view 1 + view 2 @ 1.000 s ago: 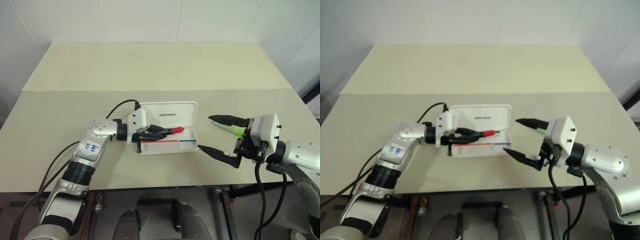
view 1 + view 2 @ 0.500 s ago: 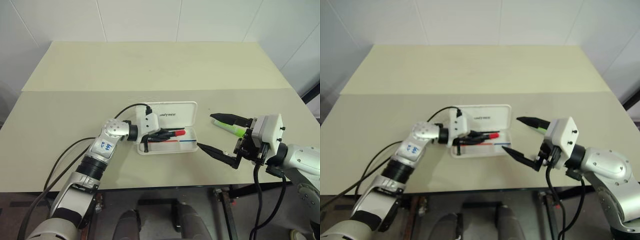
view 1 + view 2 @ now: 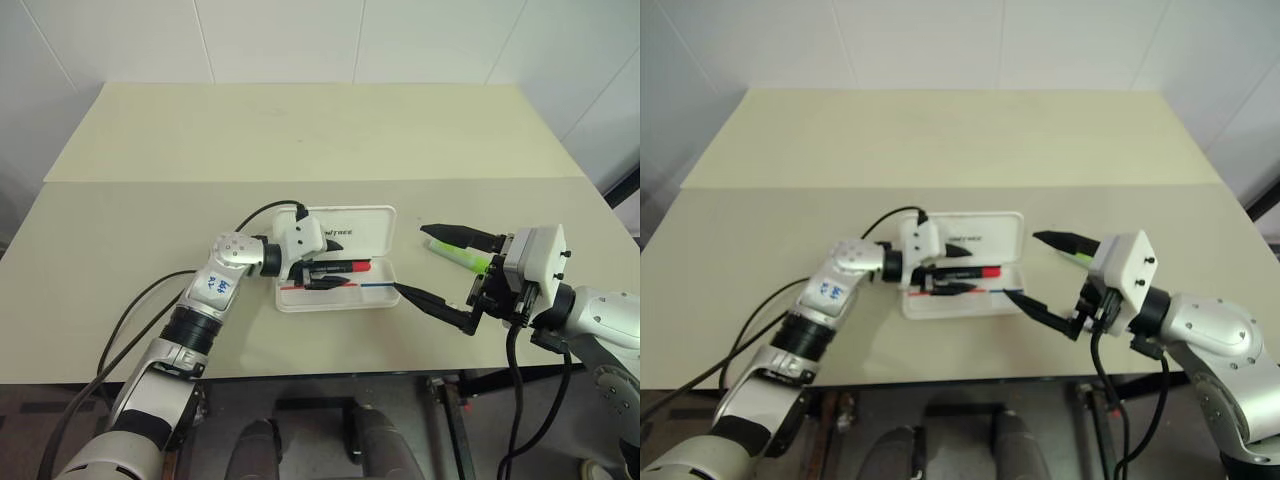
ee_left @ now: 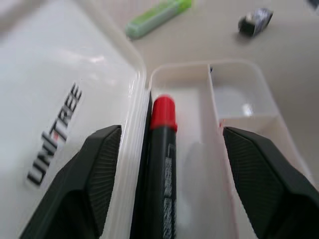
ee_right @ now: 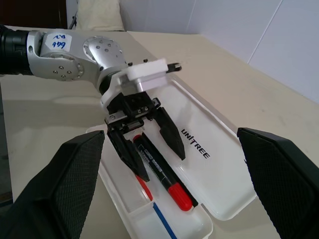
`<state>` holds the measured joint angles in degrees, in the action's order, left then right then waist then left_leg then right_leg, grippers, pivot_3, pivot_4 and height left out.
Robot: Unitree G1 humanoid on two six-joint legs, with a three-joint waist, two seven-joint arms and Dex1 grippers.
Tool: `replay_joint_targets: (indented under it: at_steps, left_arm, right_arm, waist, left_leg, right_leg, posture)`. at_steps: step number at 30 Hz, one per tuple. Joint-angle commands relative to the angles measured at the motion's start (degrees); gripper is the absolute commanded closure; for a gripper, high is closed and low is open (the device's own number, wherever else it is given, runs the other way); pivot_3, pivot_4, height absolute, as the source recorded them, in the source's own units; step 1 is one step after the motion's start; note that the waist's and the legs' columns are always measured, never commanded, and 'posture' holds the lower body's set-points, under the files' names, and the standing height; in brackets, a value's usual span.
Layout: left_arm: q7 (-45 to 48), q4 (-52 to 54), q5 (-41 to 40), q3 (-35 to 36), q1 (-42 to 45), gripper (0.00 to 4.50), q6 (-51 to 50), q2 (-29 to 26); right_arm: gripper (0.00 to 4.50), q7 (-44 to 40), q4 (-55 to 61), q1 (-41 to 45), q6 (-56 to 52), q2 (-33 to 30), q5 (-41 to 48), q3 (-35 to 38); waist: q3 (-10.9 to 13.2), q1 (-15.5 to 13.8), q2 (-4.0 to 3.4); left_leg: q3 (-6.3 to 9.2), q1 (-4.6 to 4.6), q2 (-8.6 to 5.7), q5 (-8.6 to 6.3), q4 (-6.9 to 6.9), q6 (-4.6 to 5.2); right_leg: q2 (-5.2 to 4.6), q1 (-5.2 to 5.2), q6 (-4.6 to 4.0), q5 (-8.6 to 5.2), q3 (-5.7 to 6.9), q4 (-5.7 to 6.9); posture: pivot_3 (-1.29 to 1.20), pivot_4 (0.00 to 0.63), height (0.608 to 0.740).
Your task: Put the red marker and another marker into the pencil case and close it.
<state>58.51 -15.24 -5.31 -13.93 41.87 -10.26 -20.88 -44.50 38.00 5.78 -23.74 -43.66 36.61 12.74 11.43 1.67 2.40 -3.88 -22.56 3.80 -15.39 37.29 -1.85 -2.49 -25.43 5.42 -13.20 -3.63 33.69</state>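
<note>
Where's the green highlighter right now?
The green highlighter lies on the table, right of the open pencil case, under the right gripper's spread fingers.

Pencil case (image 5: pixel 209 164) — glossy white hard plastic; red marker (image 5: pixel 162 177) — smooth black barrel, shiny red cap; table (image 3: pixel 300 130) — matt cream; left gripper (image 5: pixel 152 149) fingers (image 4: pixel 84 184) — ribbed matt black

pale table (image 3: pixel 300 130) with open white pencil case (image 3: pixel 345 262), green highlighter (image 3: pixel 462 258) and small grey stub (image 4: pixel 255 21)

Left hand (image 3: pixel 325 272) with spread fingers occupies pencil case (image 3: pixel 385 290) tray; right hand (image 3: pixel 432 268) flanks its right end; far worktop (image 3: pixel 300 130) bare.
</note>
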Motion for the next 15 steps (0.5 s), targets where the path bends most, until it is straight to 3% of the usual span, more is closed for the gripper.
replay_joint_targets:
  at_steps: [1, 8, 13, 15]
  left_arm:
    - [2.5, 6.5, -3.4, 1.7, -2.3, 1.23, -2.5, -2.2]
    - [6.0, 13.9, -8.0, 3.4, -6.4, 1.23, -6.1, -5.9]
    - [9.1, 22.3, -14.6, 5.5, -9.6, 0.02, -10.0, -8.2]
    - [9.3, 25.2, -16.6, 6.7, -10.7, 0.02, -12.0, -9.6]
  right_arm:
    - [0.0, -0.4, 0.3, 0.6, 1.0, 0.5, 0.7, 0.4]
    - [0.0, -1.2, -3.6, 1.1, 1.7, 1.9, 0.8, 0.7]
    - [0.0, -4.9, -12.8, 2.3, 3.6, -0.7, -1.3, 3.0]
    - [0.0, -7.6, -17.8, 3.2, 5.0, -3.0, -3.0, 3.7]
  waist:
    - [0.0, 0.1, 0.0]
    - [0.0, 0.0, 0.0]
    - [0.0, 0.1, 0.0]
    - [0.0, 0.1, 0.0]
  left_leg:
    - [0.0, 0.02, 0.0, 0.0, -0.01, 0.0]
    - [0.02, 0.11, 0.01, 0.05, 0.03, 0.09]
    - [0.01, 0.09, 0.0, 0.05, 0.09, 0.08]
    - [0.0, 0.09, 0.0, 0.05, 0.1, 0.08]
  right_leg:
    - [0.0, 0.0, 0.0, 0.0, 0.0, 0.02]
    - [0.03, 0.01, -0.09, -0.06, -0.01, 0.16]
    - [0.01, 0.04, -0.09, -0.06, -0.02, 0.13]
    - [0.0, 0.04, -0.09, -0.06, -0.03, 0.13]
  posture:
    - [0.0, 0.15, 0.74]
    - [0.0, 0.15, 0.74]
    - [0.0, 0.15, 0.74]
    - [0.0, 0.15, 0.74]
